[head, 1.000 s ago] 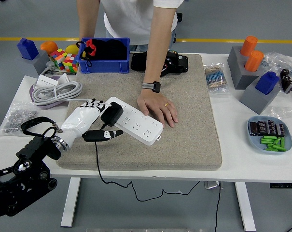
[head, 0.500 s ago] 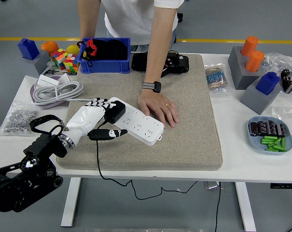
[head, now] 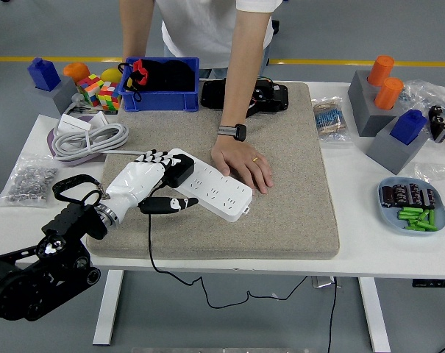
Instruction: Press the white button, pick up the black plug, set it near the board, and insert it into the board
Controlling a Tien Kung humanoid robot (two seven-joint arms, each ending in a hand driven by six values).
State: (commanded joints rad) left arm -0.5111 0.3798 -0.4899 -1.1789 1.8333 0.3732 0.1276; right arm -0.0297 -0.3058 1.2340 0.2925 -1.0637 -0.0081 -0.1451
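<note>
A white power strip (head: 213, 187) lies slanted on the grey felt mat (head: 281, 206). My left hand (head: 152, 182) has its white fingers curled around the black plug (head: 177, 170), which sits on the strip's left end. The plug's black cord (head: 150, 246) drops over the mat's front edge. The thumb (head: 167, 204) sticks out to the right below the strip. A person's hand (head: 242, 165) rests flat on the strip's far side and steadies it. The right arm does not show.
A blue bin (head: 160, 84) and a black device (head: 248, 97) stand at the mat's back. A coiled white cable (head: 86, 138) and a bag of screws (head: 27, 182) lie left. Grey blocks with orange and blue pieces (head: 387, 110) and a plate of parts (head: 411, 203) sit right.
My left hand has moved slightly right and up with the plug, bringing it onto the strip's left end. The person's hand has stayed put.
</note>
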